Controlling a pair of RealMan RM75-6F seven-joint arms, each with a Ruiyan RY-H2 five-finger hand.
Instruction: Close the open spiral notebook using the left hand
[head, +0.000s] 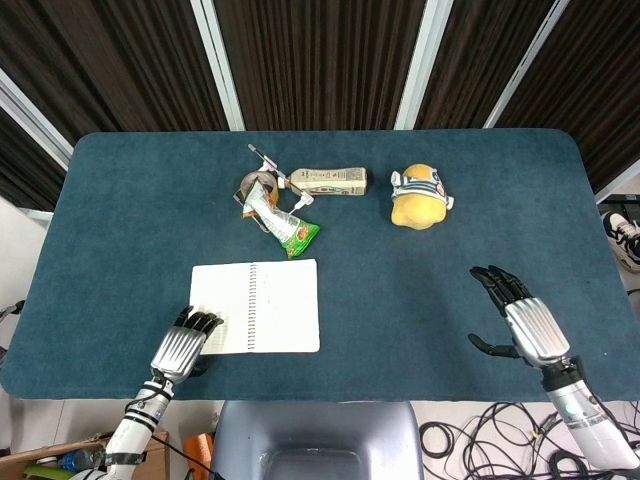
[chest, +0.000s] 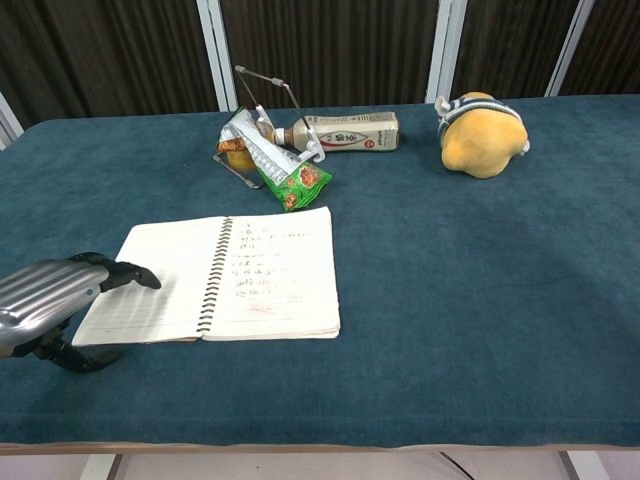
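Blue table (head: 120, 200), 1 open notebook (head: 255, 307), 2 hands

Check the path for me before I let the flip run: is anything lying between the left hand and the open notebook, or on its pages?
Nothing visible. The left hand is already over the spiral notebook at its near left corner, and both pages lie bare.

The tabletop (head: 480, 200) is dark teal. The notebook (head: 255, 306) has white ruled pages and a black spiral, and the snack packet (head: 283, 224) is green and white. The plush toy (head: 420, 198) is yellow; both hands have silver backs and black fingers (head: 203, 321).
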